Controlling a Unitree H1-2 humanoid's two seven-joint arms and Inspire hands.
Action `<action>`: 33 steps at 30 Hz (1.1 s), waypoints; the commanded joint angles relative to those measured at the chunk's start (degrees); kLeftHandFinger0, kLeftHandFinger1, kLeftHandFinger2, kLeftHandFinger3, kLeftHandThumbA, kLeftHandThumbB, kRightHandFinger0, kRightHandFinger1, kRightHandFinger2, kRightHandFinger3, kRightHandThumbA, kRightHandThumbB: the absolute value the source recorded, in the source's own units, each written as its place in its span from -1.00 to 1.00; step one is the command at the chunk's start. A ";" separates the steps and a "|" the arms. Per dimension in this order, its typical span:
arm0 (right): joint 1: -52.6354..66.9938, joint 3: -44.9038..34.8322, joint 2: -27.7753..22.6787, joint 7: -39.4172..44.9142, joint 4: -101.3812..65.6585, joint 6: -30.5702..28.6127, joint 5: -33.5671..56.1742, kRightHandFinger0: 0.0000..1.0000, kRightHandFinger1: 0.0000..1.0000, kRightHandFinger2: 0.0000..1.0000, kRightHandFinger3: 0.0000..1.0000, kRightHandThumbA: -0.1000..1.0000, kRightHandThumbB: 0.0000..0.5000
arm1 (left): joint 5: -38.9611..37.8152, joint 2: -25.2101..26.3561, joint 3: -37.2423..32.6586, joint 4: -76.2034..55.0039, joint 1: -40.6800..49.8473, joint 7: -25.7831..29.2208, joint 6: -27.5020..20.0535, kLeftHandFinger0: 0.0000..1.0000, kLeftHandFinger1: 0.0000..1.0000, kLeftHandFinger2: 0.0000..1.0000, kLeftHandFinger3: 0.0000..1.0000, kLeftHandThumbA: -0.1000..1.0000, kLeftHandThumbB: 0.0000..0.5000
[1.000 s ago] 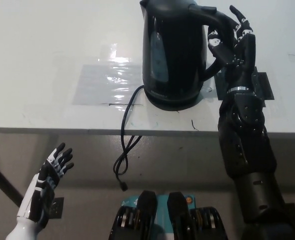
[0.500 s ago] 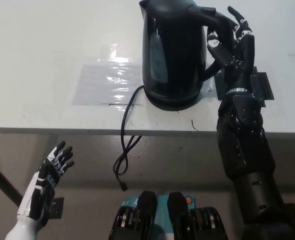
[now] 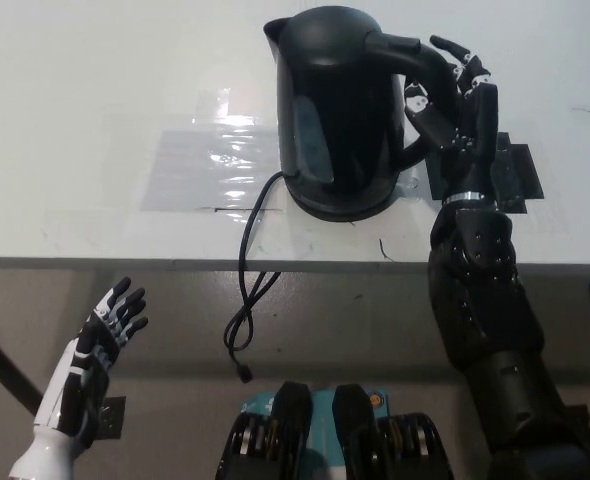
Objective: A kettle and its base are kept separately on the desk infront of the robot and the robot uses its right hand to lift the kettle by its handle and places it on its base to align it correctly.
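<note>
The black kettle stands on its round black base near the middle of the white desk, with its spout at the upper left. Its handle points right. My black right hand is wrapped around that handle, some fingers inside the loop and the others curled over its outer side. The base's black cord runs off the front edge of the desk and hangs down. My white left hand rests below the desk edge at the lower left, its fingers spread, holding nothing.
A shiny clear taped patch lies on the white desk left of the kettle. Behind my right wrist a dark flat plate sits on the desktop. The desk's front edge crosses the picture.
The kettle's top has shifted left and toward me while the base stays put. My right hand moved the same way with the handle, fingers more curled. The left hand barely moved.
</note>
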 commanded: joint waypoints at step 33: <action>4.81 4.31 -9.20 27.75 -10.14 3.92 11.34 1.00 1.00 1.00 1.00 0.53 1.00 | -0.99 1.21 0.30 -1.28 -1.41 -1.01 -0.96 1.00 1.00 1.00 1.00 1.00 -0.63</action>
